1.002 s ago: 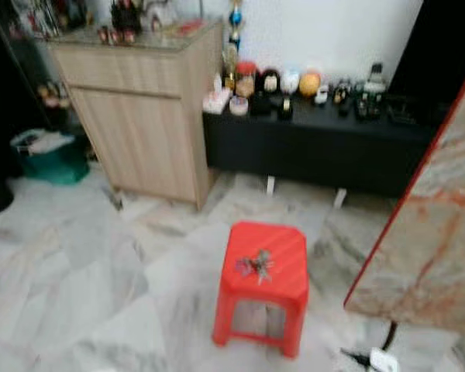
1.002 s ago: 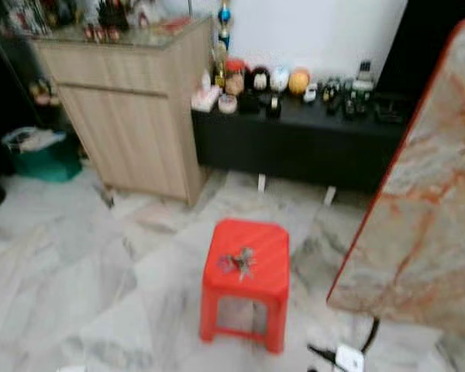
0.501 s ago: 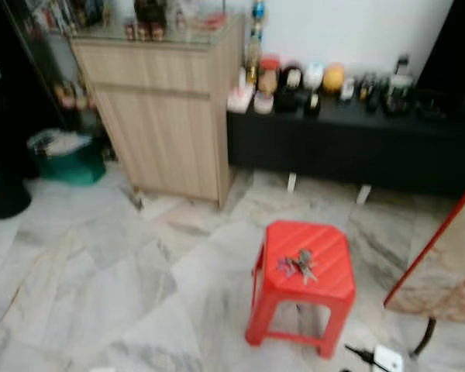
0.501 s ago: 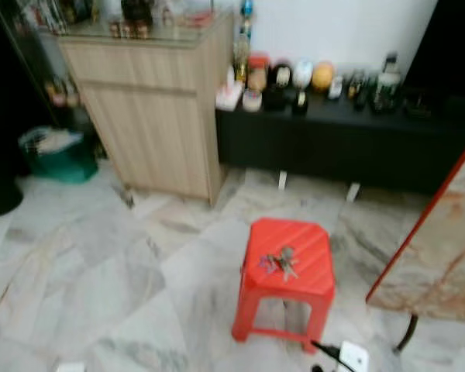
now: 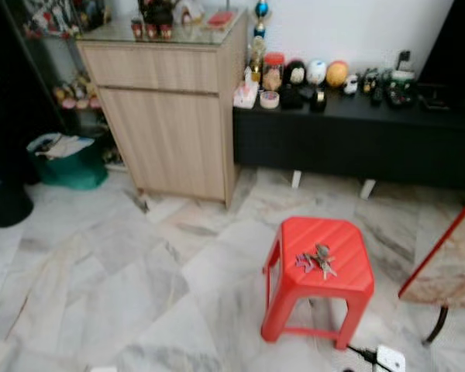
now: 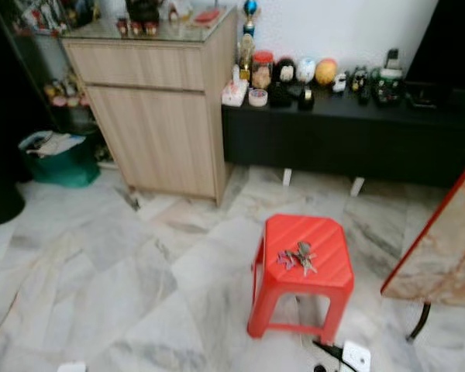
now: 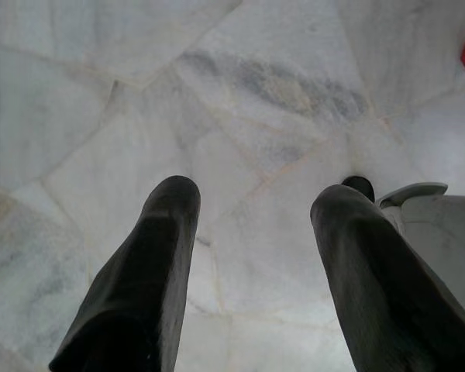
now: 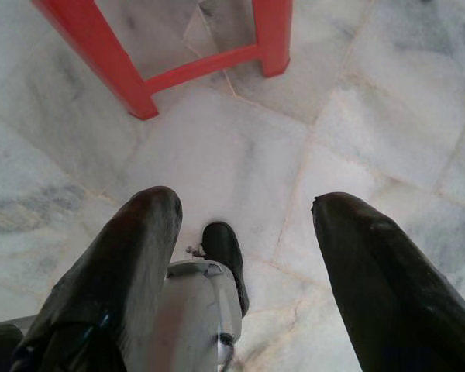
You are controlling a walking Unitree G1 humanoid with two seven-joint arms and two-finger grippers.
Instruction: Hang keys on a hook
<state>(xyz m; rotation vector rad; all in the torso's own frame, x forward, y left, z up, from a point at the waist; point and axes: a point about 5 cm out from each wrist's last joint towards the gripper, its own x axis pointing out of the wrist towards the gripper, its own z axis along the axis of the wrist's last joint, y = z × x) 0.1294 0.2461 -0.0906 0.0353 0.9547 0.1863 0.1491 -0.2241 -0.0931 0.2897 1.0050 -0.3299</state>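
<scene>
A bunch of keys (image 5: 315,261) lies on top of a red plastic stool (image 5: 341,275) standing on the marble floor, right of centre in the eye views; the keys (image 6: 297,257) sit near the middle of the seat. My left gripper (image 7: 252,213) hangs open over bare marble floor. My right gripper (image 8: 244,217) is open too, pointing down at the floor just beside the stool's red legs (image 8: 112,66). Nothing is held in either one. I cannot make out a hook.
A wooden cabinet (image 5: 170,116) stands at the back left, a low black bench (image 5: 356,136) with several ornaments beside it. A green basket (image 5: 66,159) sits far left. A marble-patterned panel (image 5: 449,267) leans at the right. A white power adapter (image 5: 387,359) lies by the stool.
The whole picture has shifted right and sharpened, so the camera has turned. The stool and keys now sit further right in view; the marble panel takes up less of the right side.
</scene>
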